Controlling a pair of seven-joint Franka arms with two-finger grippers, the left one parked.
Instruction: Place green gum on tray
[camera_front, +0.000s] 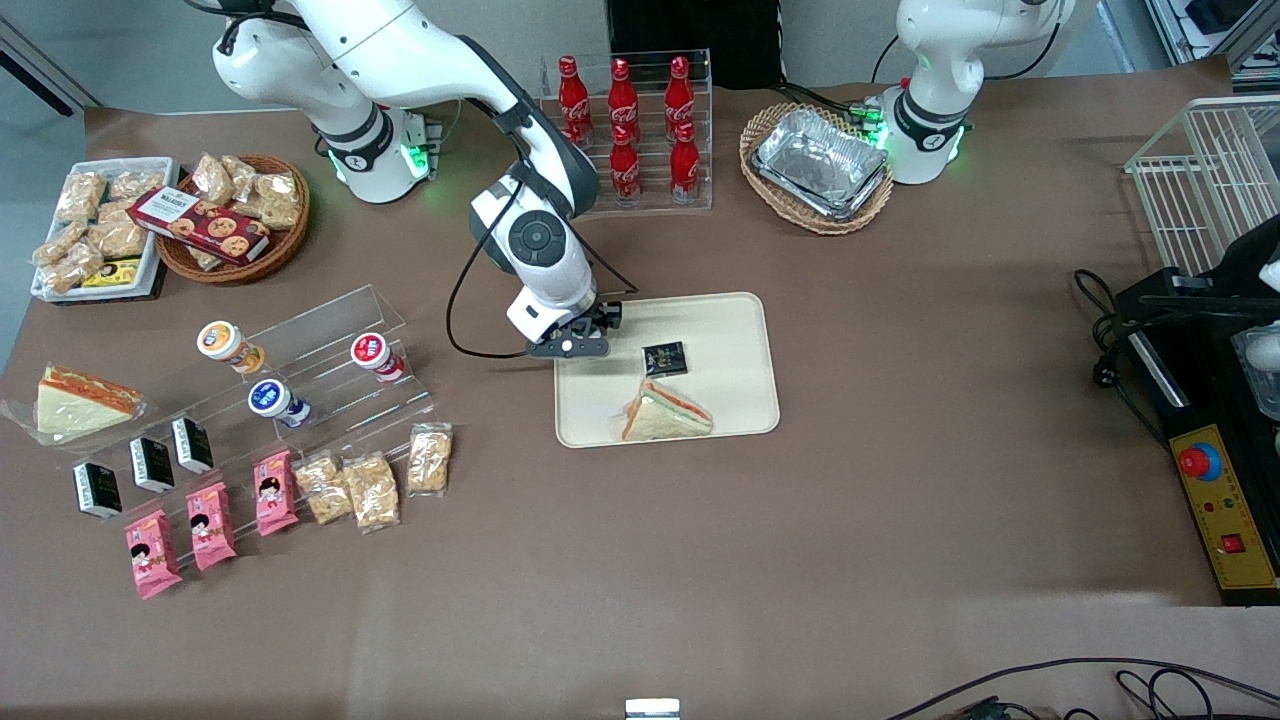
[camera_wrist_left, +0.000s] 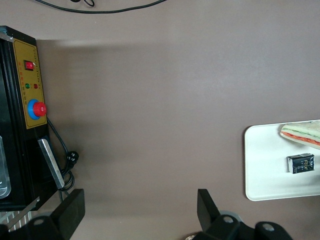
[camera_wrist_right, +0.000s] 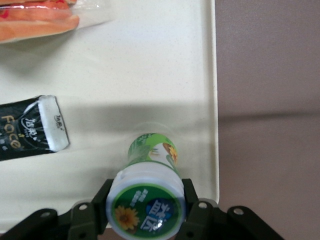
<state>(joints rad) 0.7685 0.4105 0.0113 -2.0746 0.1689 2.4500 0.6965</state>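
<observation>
The tray (camera_front: 735, 330) is the big beige thing mid-table, already carrying a wrapped sandwich (camera_front: 666, 414) and a small black packet (camera_front: 664, 357). The gripper (camera_wrist_right: 146, 209) hangs over the tray's edge toward the working arm's end, fingers closed on the green gum (camera_wrist_right: 150, 186) just under its lid — the canister is upright, base looking just off the surface. It's probably light, rigid, slick plastic — so the grip up near the lid seems sensible.

A wrapped sandwich (camera_front: 667, 412) and a black packet (camera_front: 664, 358) sit near one gum canister (camera_front: 285, 370)
</observation>
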